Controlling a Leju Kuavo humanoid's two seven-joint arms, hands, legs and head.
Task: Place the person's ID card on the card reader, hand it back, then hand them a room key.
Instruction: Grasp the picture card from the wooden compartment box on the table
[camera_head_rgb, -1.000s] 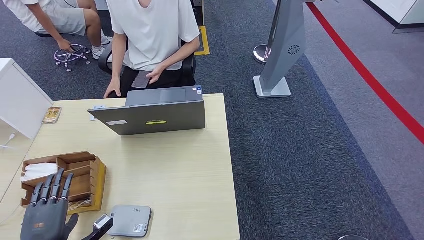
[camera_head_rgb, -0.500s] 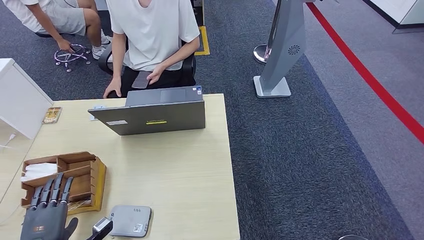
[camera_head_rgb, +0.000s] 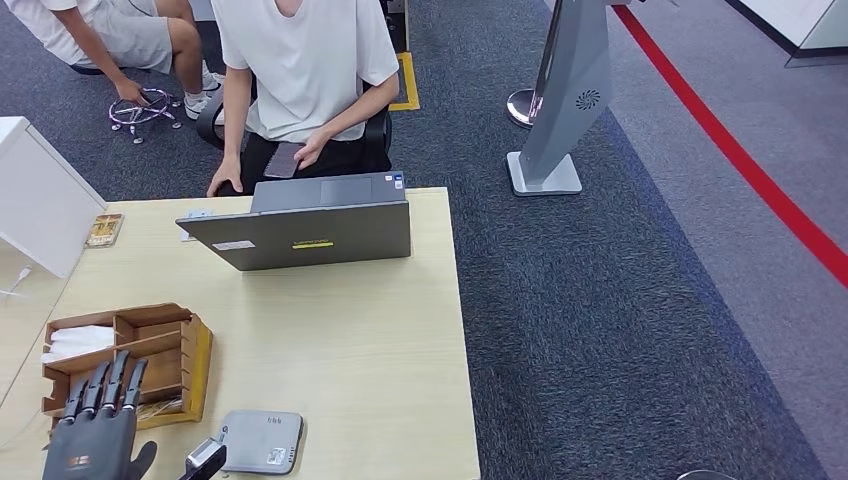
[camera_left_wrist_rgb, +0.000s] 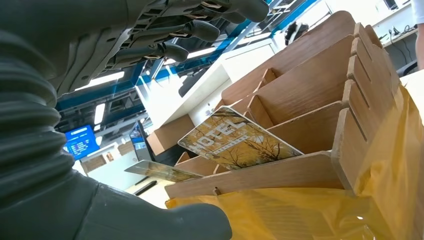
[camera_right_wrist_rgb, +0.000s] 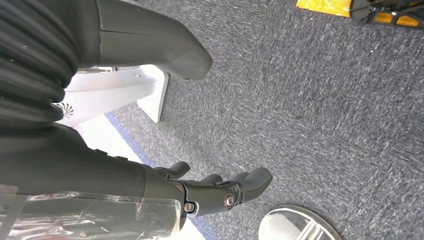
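A pale wooden desk (camera_head_rgb: 350, 330) is seen from the robot's head. The robot's dark grey left hand (camera_head_rgb: 95, 430) hovers with fingers straight and spread, holding nothing, above a brown wooden compartmented organiser box (camera_head_rgb: 150, 345) at the desk's near left corner. From the left wrist, a yellow printed room key card marked "HOTEL" (camera_left_wrist_rgb: 235, 140) leans in one slot of the box, untouched; the fingers (camera_left_wrist_rgb: 200, 30) are apart from it. Just beside the box lies a flat grey rounded card reader (camera_head_rgb: 262, 440), and nothing appears to rest on top of it, though a bit of its left edge is covered. A grey laptop (camera_head_rgb: 310, 225) stands at the far side, and behind it sits a person in a white shirt (camera_head_rgb: 300, 60) holding a dark flat object that may be a phone or the ID card. The right hand (camera_right_wrist_rgb: 220, 192) hangs over blue-grey carpet, fingers loosely curled and holding nothing. Judging by this, the ID steps look finished and the key handover remains: card not yet grasped.
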